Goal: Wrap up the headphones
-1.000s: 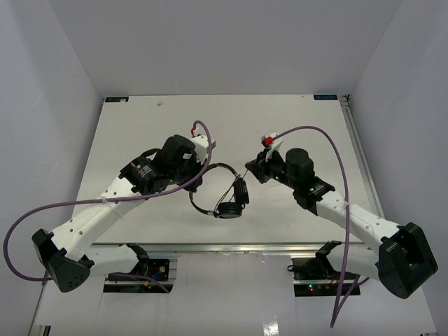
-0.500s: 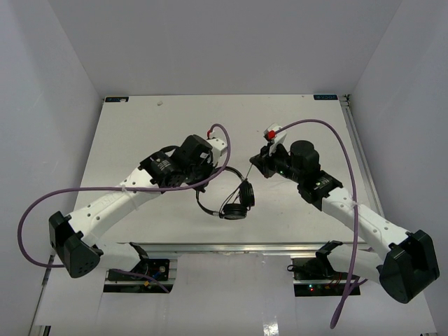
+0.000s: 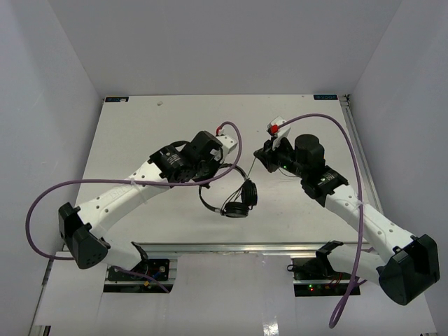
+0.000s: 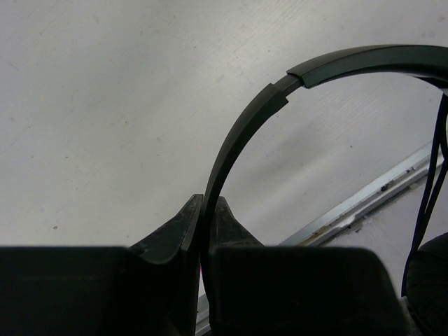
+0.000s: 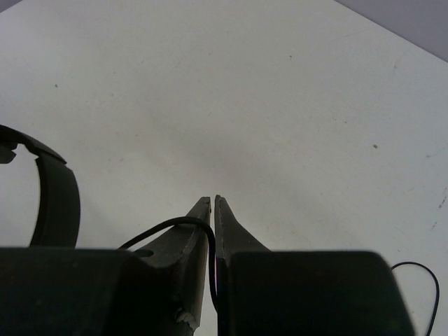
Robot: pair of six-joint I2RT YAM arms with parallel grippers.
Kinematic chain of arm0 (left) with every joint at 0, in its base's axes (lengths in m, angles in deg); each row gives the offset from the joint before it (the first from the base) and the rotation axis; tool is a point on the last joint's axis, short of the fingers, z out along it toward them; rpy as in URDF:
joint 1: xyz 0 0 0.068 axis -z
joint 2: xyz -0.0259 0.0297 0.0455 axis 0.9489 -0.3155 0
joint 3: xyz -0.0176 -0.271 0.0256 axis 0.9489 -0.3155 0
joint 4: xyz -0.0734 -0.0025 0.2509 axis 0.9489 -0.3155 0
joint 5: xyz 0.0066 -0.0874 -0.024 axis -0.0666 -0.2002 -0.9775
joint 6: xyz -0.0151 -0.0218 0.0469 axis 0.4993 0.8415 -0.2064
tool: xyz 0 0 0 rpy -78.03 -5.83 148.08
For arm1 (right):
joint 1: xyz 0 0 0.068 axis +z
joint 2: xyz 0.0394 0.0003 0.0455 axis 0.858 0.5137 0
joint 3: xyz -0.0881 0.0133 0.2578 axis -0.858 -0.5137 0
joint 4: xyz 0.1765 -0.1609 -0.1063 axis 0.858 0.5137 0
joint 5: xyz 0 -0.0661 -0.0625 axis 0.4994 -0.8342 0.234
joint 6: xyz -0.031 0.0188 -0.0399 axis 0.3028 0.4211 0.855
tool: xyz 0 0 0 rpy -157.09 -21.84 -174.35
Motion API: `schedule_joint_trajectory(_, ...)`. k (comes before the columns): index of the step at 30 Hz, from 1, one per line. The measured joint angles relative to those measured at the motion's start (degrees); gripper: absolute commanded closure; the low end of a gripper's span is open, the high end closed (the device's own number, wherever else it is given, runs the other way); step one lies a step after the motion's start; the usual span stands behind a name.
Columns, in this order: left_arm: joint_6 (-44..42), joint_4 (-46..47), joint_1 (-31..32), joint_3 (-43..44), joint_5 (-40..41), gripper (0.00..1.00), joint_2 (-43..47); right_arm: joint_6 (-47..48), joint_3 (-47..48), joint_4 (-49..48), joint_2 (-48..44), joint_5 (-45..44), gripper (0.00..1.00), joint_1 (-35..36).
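Headphones held between both arms, wrap looks barely started.
We have the headphones (image 3: 236,199) over the middle of the tabletop (image 3: 140,133). The left gripper (image 4: 203,201) is clamped on the headband (image 4: 241,129), and the right gripper (image 5: 213,200) is pinched closed on the cord (image 5: 168,225). A couple of strands hang by one earcup (image 4: 430,287), with no tidy coil visible. A slack loop is still loose, so we judge most of the winding is not yet done.

Small padded on-ear headphones (image 3: 236,208): were black.
My arm cables (image 3: 361,189): were purple.
Flat table (image 3: 154,133) under me: was white.
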Motion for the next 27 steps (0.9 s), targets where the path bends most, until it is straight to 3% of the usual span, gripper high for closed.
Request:
schedule_joint_trajectory(14, 1.1, 0.0, 3.7, 1.4, 27.1, 1.00, -8.8, 0.2, 3.8, 10.1, 2.2, 8.5, 0.92, -0.3)
schedule_joint_trajectory(27, 6.9, 1.3, 4.4, 1.4, 38.2, 1.00, -12.5, -6.2, 1.7, 3.7, 4.0, 19.6, 0.92, -0.3)
